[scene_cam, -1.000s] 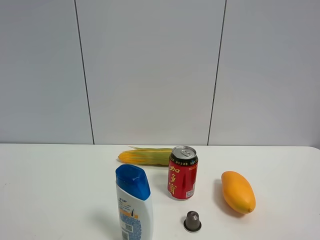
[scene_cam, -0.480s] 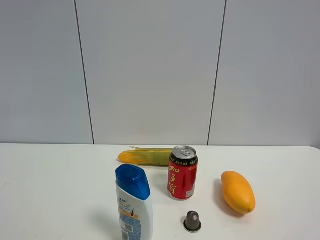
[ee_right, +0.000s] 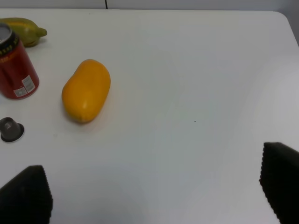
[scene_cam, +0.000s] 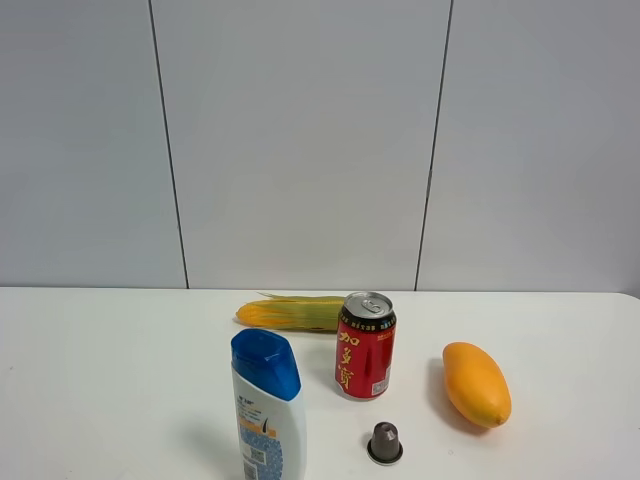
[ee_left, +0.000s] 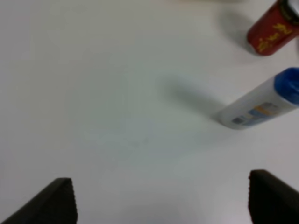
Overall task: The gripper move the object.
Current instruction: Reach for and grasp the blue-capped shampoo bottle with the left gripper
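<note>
The white shampoo bottle (scene_cam: 268,415) with a blue flip cap stands upright at the front of the white table, left of the red can. It also shows in the left wrist view (ee_left: 259,106), well away from my left gripper (ee_left: 161,200), whose black fingertips (ee_left: 53,200) stand wide apart over bare table. My right gripper (ee_right: 154,193) is open too, with its fingertips (ee_right: 25,193) far apart, and holds nothing. Neither gripper appears in the exterior high view.
A red drink can (scene_cam: 365,345) stands right of the bottle, with a corn cob (scene_cam: 290,314) behind it. An orange mango (scene_cam: 476,384) lies to the right and a small grey capsule (scene_cam: 385,442) in front of the can. The table's right edge (ee_right: 288,28) is near.
</note>
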